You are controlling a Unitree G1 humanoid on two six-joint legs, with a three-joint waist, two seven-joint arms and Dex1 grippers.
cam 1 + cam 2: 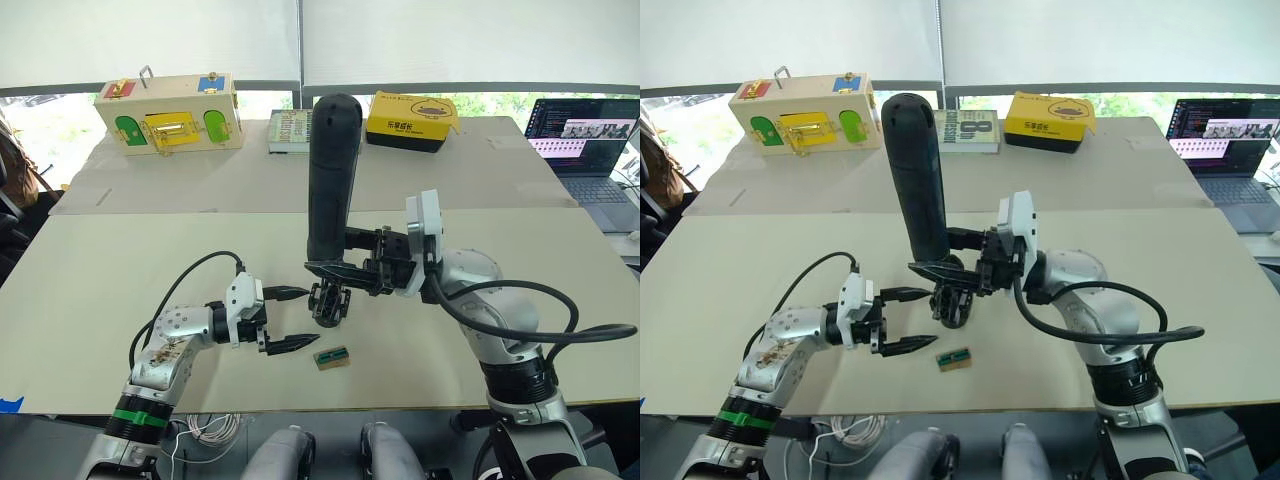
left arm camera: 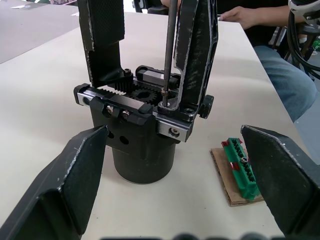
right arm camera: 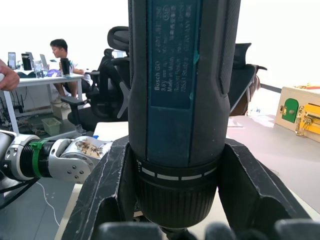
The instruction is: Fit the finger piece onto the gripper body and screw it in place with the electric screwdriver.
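Beige table carries gripper body; seated person behind.

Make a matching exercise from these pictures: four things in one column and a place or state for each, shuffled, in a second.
1. electric screwdriver
2. left gripper
3. green-topped block
4. gripper body

A. open, holding nothing
B. lying flat on the table near the robot
C. held upright, bit pointing down
D. standing on the table under the bit

Pairs: 1-C, 2-A, 3-B, 4-D
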